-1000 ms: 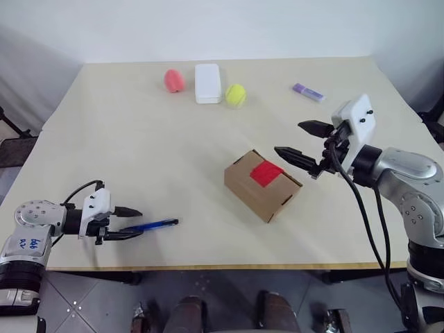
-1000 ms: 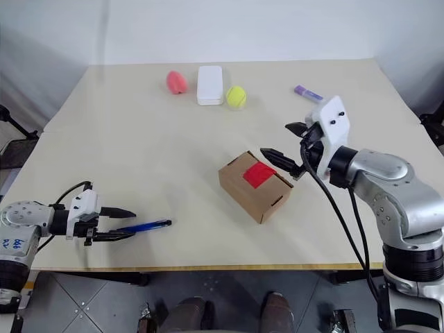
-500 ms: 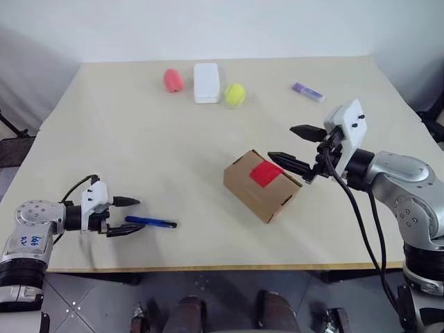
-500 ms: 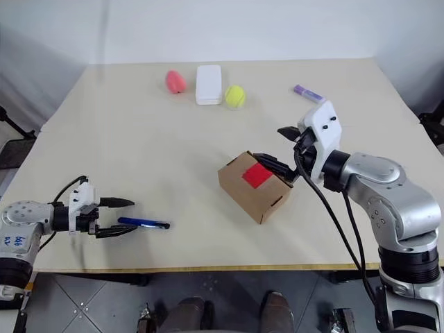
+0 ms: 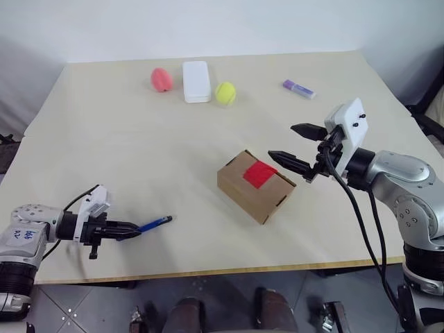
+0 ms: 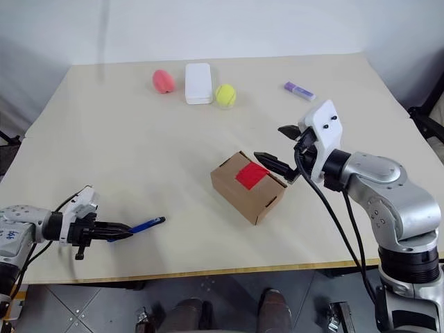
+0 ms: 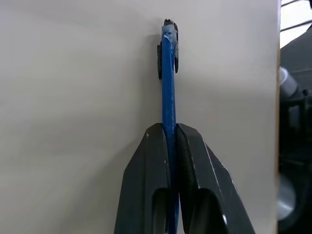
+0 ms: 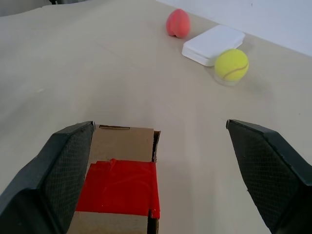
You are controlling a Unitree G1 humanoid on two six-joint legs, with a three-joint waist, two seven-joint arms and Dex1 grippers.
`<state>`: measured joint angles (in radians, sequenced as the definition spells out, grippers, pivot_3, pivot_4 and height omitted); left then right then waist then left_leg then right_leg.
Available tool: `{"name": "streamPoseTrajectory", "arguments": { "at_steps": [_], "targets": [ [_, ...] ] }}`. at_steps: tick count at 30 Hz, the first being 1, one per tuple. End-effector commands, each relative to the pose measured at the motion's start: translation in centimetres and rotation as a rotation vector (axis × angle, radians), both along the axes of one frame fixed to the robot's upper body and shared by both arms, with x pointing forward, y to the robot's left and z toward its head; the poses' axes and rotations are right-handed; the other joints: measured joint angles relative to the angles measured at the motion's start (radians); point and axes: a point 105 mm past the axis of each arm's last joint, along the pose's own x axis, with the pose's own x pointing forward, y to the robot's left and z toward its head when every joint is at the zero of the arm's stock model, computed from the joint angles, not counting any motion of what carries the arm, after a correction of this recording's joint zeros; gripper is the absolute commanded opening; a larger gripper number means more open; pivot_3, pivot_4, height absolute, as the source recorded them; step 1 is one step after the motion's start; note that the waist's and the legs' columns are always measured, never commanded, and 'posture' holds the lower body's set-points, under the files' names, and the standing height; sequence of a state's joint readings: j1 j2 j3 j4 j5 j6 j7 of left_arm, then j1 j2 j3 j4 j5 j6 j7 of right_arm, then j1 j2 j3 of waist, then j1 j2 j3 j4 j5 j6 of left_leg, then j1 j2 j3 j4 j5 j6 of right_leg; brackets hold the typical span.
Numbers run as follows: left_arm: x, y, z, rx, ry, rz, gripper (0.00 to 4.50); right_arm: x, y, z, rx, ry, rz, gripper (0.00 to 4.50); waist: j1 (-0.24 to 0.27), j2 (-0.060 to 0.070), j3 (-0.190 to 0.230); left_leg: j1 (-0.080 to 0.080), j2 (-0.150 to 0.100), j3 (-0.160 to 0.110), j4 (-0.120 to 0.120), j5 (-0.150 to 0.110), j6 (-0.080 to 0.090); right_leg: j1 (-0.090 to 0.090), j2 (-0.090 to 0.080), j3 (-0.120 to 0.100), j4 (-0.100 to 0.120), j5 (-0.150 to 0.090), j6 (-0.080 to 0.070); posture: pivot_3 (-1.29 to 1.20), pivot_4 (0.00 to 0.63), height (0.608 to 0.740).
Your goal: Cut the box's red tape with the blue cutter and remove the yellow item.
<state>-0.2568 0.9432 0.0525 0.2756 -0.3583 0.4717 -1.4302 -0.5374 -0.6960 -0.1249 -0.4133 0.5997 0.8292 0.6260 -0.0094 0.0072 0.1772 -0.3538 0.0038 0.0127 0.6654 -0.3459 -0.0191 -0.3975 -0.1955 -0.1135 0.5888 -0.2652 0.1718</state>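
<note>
Here my left tool (image 7: 169, 146) has its two black fingers pinched onto the slim blue pen-like cutter (image 5: 154, 223), which lies low over the pale tabletop (image 5: 125, 146) near its front edge, dark tip pointing toward the middle. My right tool (image 5: 300, 147) hangs with its fingers spread wide, one fingertip by the far right edge of the small brown cardboard box (image 5: 254, 186), whose flap seam is covered by a square patch of bright red tape (image 8: 118, 187). Well apart, along the far side, sit a pink egg-shaped object (image 5: 161, 79), a white rounded plastic case (image 5: 196, 81), a yellow-green tennis ball (image 5: 225, 93) and a short purple marker (image 5: 298, 88).
</note>
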Motion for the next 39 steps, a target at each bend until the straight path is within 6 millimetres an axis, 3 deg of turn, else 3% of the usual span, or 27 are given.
{"name": "streamPoseTrajectory", "arguments": {
  "at_steps": [1,5,8,11,17,22,28,29,33,39],
  "targets": [
    [-0.4,-0.1,-0.8,0.019,0.128,0.074,0.02,-0.4,0.2,0.7,0.004,-0.040,0.007,4.50,0.003,0.000,0.000,0.000,0.000,0.000,0.000,0.000,0.000,0.000,0.000,0.000,0.000,0.000,0.000,0.00,0.150,0.740],
    [-0.1,-0.1,-0.7,0.032,0.139,0.117,0.02,-0.4,0.2,0.7,0.005,-0.039,0.008,4.50,0.008,-0.001,0.000,0.000,0.000,0.000,0.000,0.000,0.000,0.000,0.000,0.000,0.000,0.000,0.000,0.00,0.150,0.740],
    [1.4,-0.2,-0.3,0.091,-0.056,0.116,0.02,-0.5,0.1,0.7,0.005,-0.039,0.006,4.50,0.011,-0.001,0.000,0.000,0.000,0.000,0.001,0.000,0.000,0.000,0.000,0.000,0.000,0.000,0.000,0.00,0.150,0.740],
    [3.1,-0.9,1.3,0.123,-0.319,0.105,0.02,-0.5,0.0,0.7,0.003,-0.039,0.002,4.50,0.017,-0.001,0.000,0.000,0.000,0.000,0.002,0.000,0.000,0.000,0.000,0.000,0.000,0.000,0.000,0.00,0.150,0.740],
    [3.7,-2.5,2.7,0.265,-0.692,0.019,0.02,-0.6,-0.1,0.7,0.001,-0.039,-0.003,4.50,0.012,-0.004,0.002,-0.001,0.000,0.000,0.002,0.000,-0.001,0.000,0.000,0.000,-0.001,0.000,-0.001,0.00,0.150,0.740],
    [2.8,-3.6,1.6,0.340,-0.820,-0.058,0.02,-0.5,0.0,0.6,0.000,-0.036,0.000,4.50,0.006,-0.005,0.003,-0.002,0.001,0.000,0.001,-0.002,-0.001,0.000,0.000,-0.004,-0.003,0.000,0.000,0.00,0.150,0.740],
    [0.8,-5.6,-1.3,0.478,-0.948,-0.248,0.02,-0.3,0.3,0.6,0.001,-0.037,0.013,4.50,0.012,-0.005,0.003,-0.002,0.002,0.001,0.001,-0.002,-0.001,0.000,0.000,-0.006,-0.004,0.000,0.000,0.00,0.150,0.740],
    [0.5,-5.4,-1.9,0.499,-0.930,-0.258,0.67,-0.3,0.3,0.6,0.003,-0.037,0.013,4.50,0.012,-0.005,0.003,-0.002,0.002,0.001,0.001,-0.003,-0.001,0.000,0.000,-0.006,-0.004,0.000,0.000,0.00,0.150,0.740],
    [-1.2,-5.3,-3.4,0.431,-0.768,-0.244,1.64,-0.2,0.4,0.6,0.003,-0.037,0.016,4.50,0.009,-0.004,0.002,-0.001,0.002,0.002,0.001,-0.004,0.000,0.000,0.000,-0.006,-0.004,0.000,0.000,0.00,0.150,0.740],
    [-2.2,-5.8,-2.3,0.267,-0.603,-0.158,3.18,-0.1,0.5,0.6,0.004,-0.037,0.019,4.50,0.008,-0.002,0.001,0.001,0.004,0.005,0.001,-0.006,0.000,0.000,0.000,-0.007,-0.004,0.000,0.000,0.00,0.150,0.740]
  ]
}}
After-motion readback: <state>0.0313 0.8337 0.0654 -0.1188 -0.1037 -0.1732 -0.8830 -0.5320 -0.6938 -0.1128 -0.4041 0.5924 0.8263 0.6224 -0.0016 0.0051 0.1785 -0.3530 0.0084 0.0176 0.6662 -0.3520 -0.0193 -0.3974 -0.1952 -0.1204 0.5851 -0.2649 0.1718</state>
